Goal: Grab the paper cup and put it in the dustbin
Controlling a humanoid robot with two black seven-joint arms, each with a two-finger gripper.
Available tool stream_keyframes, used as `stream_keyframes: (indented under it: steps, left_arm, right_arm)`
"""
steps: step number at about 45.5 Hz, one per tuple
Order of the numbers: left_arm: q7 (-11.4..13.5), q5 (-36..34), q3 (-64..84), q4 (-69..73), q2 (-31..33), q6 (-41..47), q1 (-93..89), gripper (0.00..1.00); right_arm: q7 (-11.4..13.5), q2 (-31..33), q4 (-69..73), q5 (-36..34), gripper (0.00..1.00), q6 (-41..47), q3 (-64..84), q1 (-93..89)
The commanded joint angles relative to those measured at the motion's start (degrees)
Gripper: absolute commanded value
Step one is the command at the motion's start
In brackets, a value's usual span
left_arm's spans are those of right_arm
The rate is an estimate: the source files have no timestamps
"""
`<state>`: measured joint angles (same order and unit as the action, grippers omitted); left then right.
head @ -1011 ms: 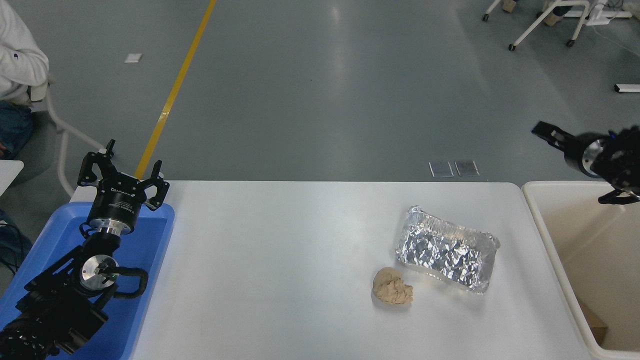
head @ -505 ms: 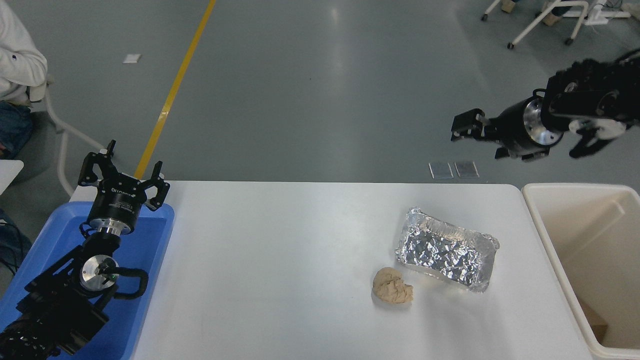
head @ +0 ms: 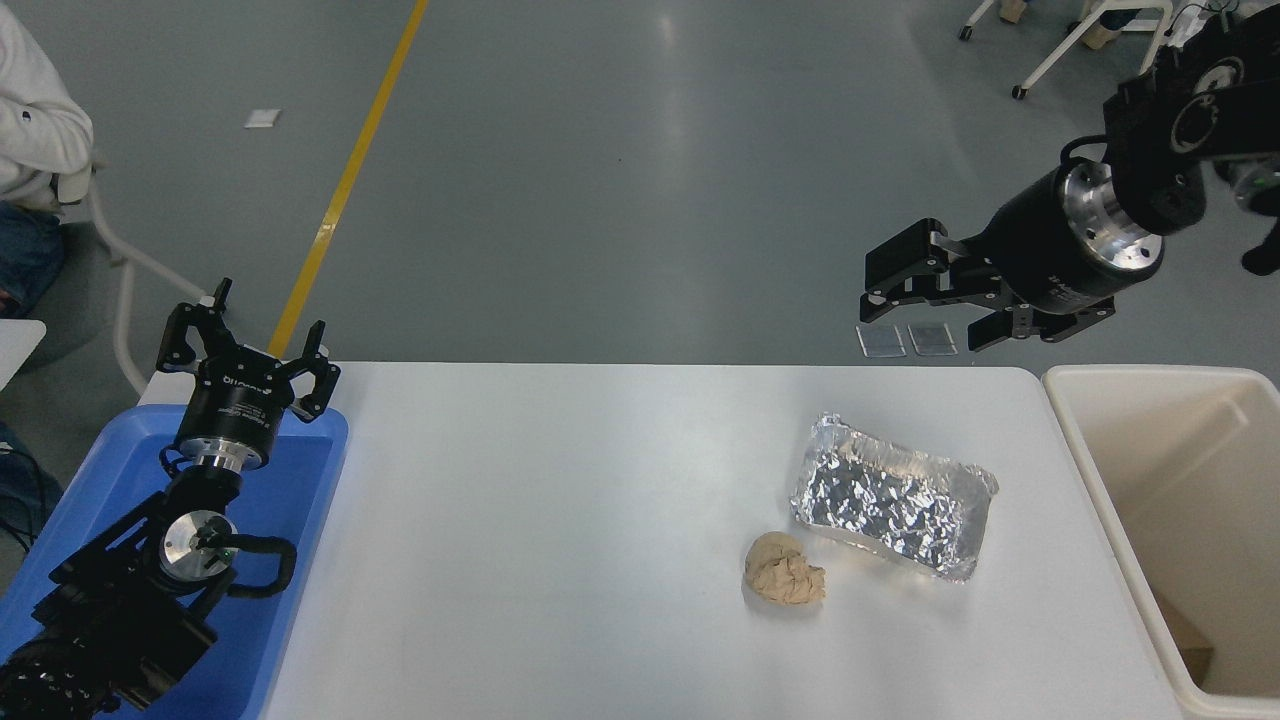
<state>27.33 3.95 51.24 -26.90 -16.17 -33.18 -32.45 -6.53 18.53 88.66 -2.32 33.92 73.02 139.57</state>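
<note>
The paper cup is not in view anywhere on the table or in a gripper. The cream-beige dustbin (head: 1090, 455) stands at the table's right edge; only part of its inside shows. My right gripper (head: 885, 285) is open and empty, held high above the table's far right corner, left of the dustbin, pointing mostly down. My left gripper (head: 245, 335) is open and parked at the lower left, over the blue tray.
A crinkled silver foil tray (head: 890, 495) lies on the white table (head: 560, 520), with a crumpled tan paper ball (head: 783, 582) just in front of it. A shallow blue tray (head: 290, 500) sits at the left edge. A person's white sleeve (head: 35, 120) shows at top left.
My right arm has swung up and left from over the dustbin to above the table's far right corner, and its fingers now show spread open. The left arm has not moved.
</note>
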Motion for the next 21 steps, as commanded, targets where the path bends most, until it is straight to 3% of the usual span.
stream_keyframes:
  steps: [1, 21]
  left_arm:
    - [0.0, 0.0, 0.0, 0.0, 0.0, 0.0, 0.0, 0.99]
    - [0.0, 0.0, 0.0, 0.0, 0.0, 0.0, 0.0, 0.99]
  right_arm:
    - [0.0, 0.1, 2.4, 0.3, 1.00, 3.2, -0.3, 5.8]
    - [0.0, 0.0, 2.5, 0.3, 1.00, 3.6, -0.2, 5.4]
